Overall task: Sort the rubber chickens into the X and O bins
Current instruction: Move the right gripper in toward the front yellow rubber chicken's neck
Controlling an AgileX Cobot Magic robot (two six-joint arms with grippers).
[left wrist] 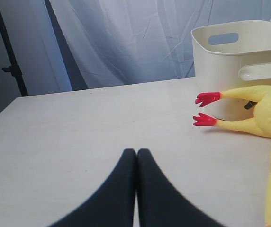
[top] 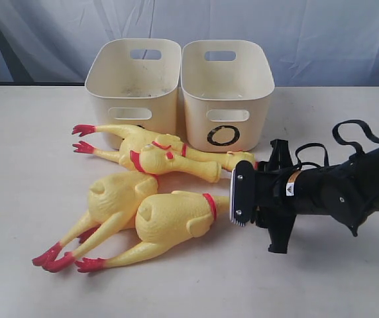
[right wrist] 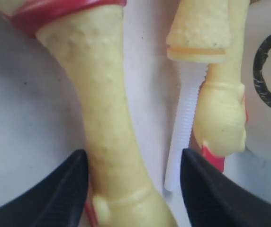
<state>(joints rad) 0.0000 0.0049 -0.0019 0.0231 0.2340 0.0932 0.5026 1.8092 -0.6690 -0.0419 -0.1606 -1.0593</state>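
Chickens (top: 169,222) crowd front of bins (top: 199,106).

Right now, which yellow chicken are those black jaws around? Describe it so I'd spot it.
From the cream plastic bin marked with a black O, come forward to the black right gripper. The frontmost yellow rubber chicken lies there; only its red-banded neck runs between the open jaws.

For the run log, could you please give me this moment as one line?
left gripper: shut, holding nothing | right gripper: open around chicken neck | white tube: beside neck
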